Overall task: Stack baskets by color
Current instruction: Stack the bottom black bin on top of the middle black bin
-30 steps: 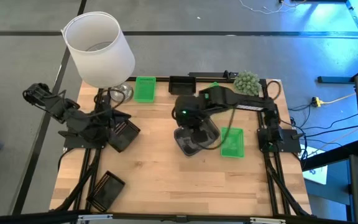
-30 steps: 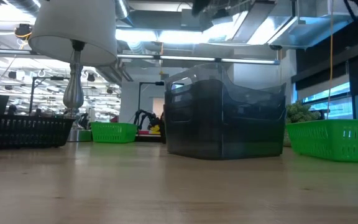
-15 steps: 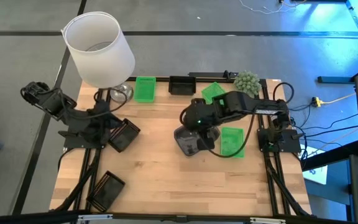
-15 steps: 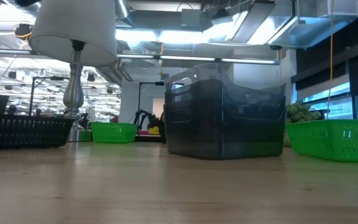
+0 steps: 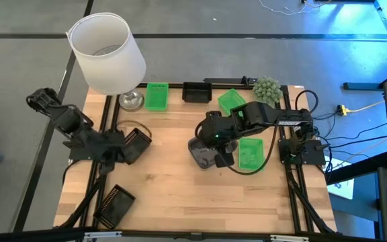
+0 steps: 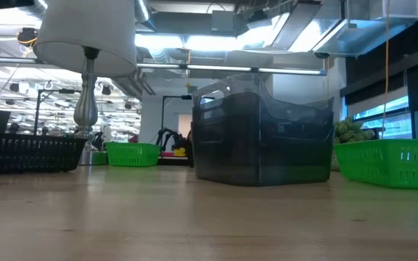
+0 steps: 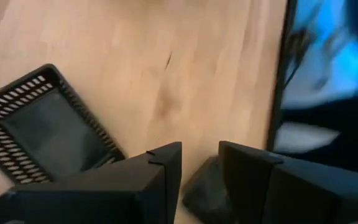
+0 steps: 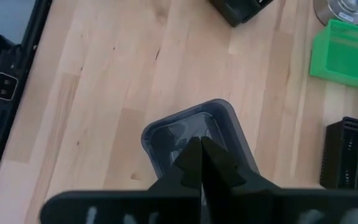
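A smoky grey basket [image 5: 203, 153] stands on the table's middle; my right gripper [image 8: 201, 149] hovers shut above its open top, touching nothing. Green baskets rest beside it [image 5: 250, 153], at the far edge [image 5: 156, 96] and tilted at the far right [image 5: 230, 101]. One black basket [image 5: 137, 143] sits at the left and shows in the left wrist view [image 7: 48, 130]. My left gripper [image 7: 201, 163] stands open just beside it, nothing between the fingers. Further black baskets sit at the near left [image 5: 115, 204] and the far edge [image 5: 196, 91].
A white lampshade [image 5: 107, 52] on a metal foot [image 5: 130, 101] rises over the far left corner. A round green plant ball [image 5: 267, 88] sits at the far right. Bare wood lies along the near edge [image 5: 200, 202]. Black frame rails border the table.
My right gripper has risen off the grey basket and drawn slightly toward the table's near edge, uncovering the tilted green basket; the grey basket stays put. My left gripper has tipped downward and turned beside the left black basket, which has kept its place.
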